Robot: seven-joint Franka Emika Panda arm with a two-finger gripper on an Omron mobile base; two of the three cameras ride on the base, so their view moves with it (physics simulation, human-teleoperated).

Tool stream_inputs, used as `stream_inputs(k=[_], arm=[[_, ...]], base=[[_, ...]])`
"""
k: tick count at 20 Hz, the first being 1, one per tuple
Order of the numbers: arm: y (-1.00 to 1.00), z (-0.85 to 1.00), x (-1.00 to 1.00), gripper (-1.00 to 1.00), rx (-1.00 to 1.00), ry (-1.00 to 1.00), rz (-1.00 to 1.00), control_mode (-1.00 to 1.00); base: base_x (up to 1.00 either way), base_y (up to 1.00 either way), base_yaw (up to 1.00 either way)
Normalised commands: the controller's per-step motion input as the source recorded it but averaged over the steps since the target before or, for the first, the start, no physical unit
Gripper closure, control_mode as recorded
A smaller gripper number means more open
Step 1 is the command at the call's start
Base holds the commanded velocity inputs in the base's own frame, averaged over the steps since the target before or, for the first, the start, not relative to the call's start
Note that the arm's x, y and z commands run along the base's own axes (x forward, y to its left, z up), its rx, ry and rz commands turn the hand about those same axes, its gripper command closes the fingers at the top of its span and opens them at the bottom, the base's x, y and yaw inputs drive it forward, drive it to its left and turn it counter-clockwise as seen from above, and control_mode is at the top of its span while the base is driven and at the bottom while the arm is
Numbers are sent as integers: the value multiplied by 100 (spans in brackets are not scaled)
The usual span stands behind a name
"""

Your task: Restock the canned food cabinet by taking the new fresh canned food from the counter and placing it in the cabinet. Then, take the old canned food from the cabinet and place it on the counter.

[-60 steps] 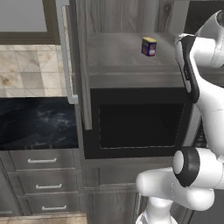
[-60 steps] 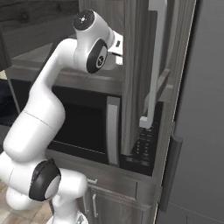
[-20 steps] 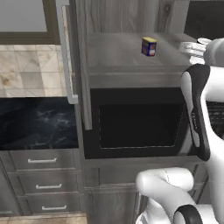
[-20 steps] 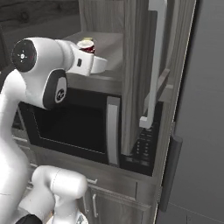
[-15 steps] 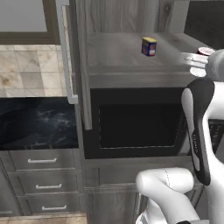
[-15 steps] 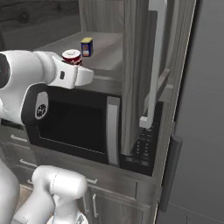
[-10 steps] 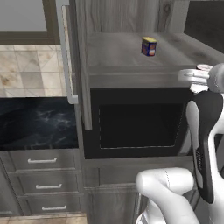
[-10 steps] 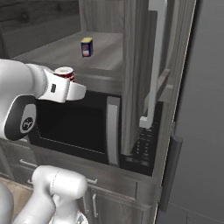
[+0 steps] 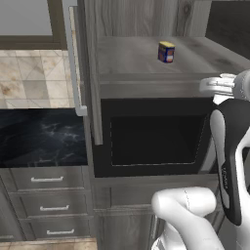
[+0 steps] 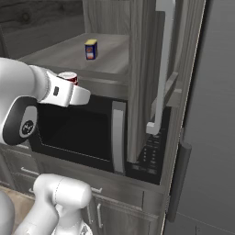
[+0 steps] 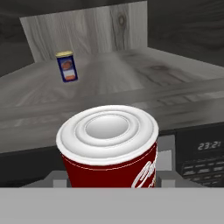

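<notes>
My gripper point(image 11: 109, 177) is shut on the old canned food point(image 11: 108, 146), a short can with a pale ringed top and a dark red band. In the right base view the gripper point(image 10: 69, 86) holds that can point(image 10: 68, 76) just in front of the cabinet's shelf edge, above the microwave point(image 10: 82, 131). The white hand point(image 9: 217, 86) shows at the right of the left base view. The new fresh canned food point(image 9: 166, 52) point(image 10: 91, 49) point(image 11: 67, 66), yellow-lidded and blue, stands upright on the cabinet shelf point(image 9: 127, 61). The cabinet door point(image 9: 90, 73) hangs open. The black counter point(image 9: 41, 139) lies lower left.
A black microwave point(image 9: 154, 141) sits under the shelf. The open door's silver bar handle point(image 9: 72, 53) hangs left of the opening. A second open door point(image 10: 158, 69) stands to the right. Grey drawers point(image 9: 46, 202) are below the counter. A tall dark panel point(image 10: 211, 137) bounds the right.
The hand has drawn the red-and-white can back out of the cabinet and lowered it to the shelf's front edge. The yellow-and-blue can has stayed put.
</notes>
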Motion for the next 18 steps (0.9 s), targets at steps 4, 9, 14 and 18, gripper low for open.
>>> stream_inputs(k=[4, 9, 14, 18], arm=[[0, 0, -5, 100, 0, 0, 0, -100], [0, -7, -37, 100, 0, 3, 0, 100], [0, 0, 0, 100, 0, 0, 0, 100], [0, 0, 0, 100, 0, 0, 0, 100]], base=[[0, 0, 0], [-40, 3, 0], [-100, 32, 0], [-89, 95, 8]])
